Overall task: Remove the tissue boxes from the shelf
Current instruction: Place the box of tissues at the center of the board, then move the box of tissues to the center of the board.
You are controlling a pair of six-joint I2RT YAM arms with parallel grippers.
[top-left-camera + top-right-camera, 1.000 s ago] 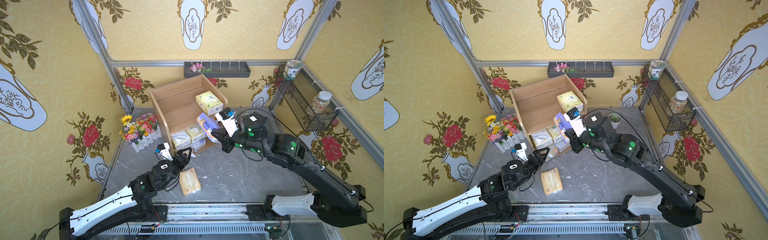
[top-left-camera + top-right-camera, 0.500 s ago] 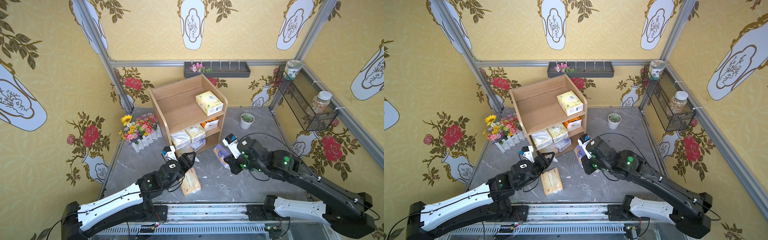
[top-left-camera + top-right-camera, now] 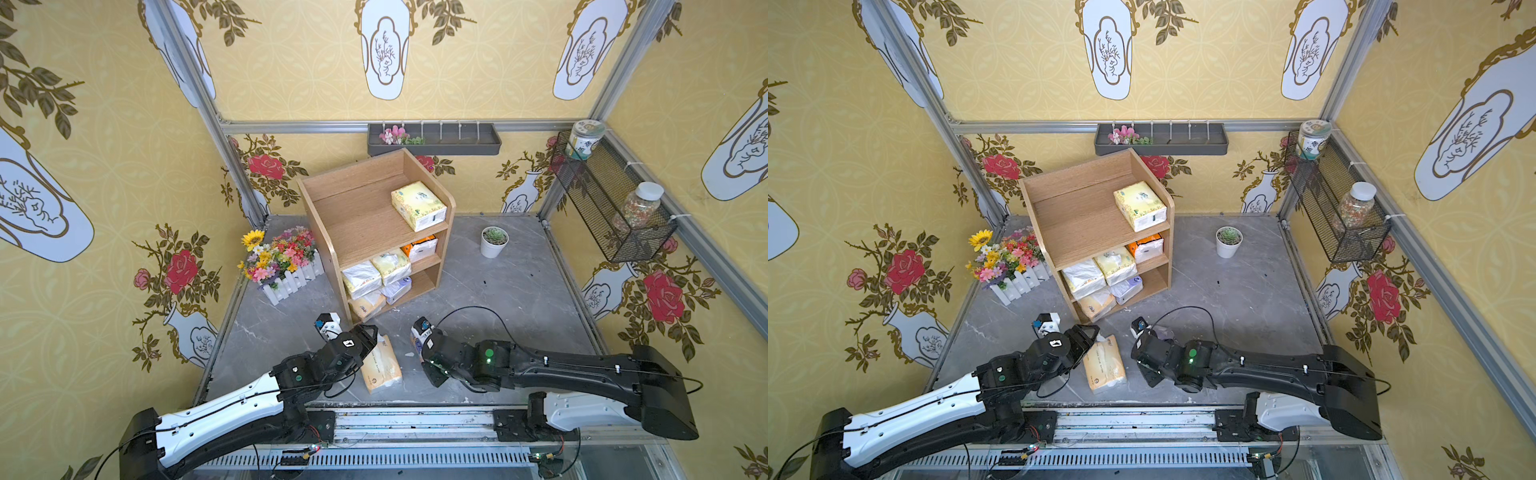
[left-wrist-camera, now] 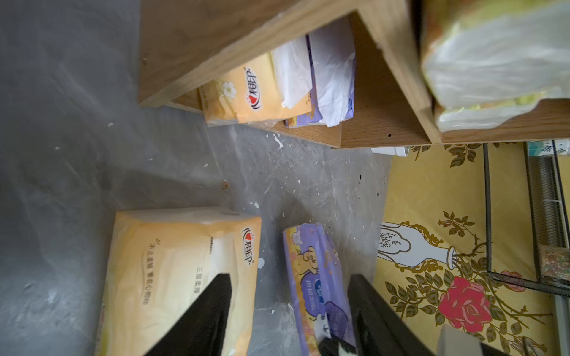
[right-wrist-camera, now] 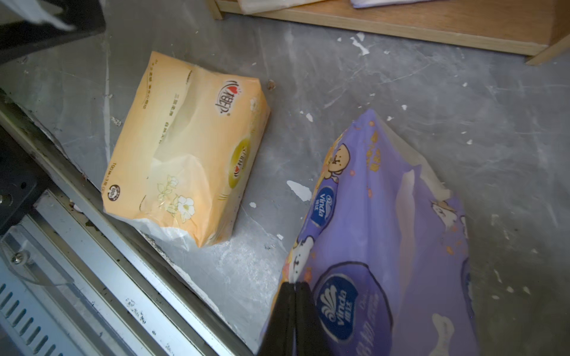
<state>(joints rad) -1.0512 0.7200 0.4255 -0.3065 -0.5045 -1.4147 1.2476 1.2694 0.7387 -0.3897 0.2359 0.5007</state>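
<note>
Pinching the wrapper edge of a lavender Vinda tissue pack [image 5: 385, 231], the right fingers [image 5: 294, 317] were pressed shut and held it tilted close to the grey counter [image 3: 498, 299], in front of the wood-grain shelf [image 3: 365, 216]. Just beside it a tan tissue pack [image 3: 380, 365] lay flat near the counter's front edge. The left fingers [image 3: 368, 334] stood open and empty above that pack's shelf-side end. Six packs sat on the shelf: a pale yellow pack with green print [image 3: 417, 205] on the top tier, an orange-and-white pack [image 3: 422, 248] and two pale packs [image 3: 361, 276] on the middle tier, another tan pack [image 3: 368, 305] and another lavender pack [image 3: 397, 289] on the bottom
</note>
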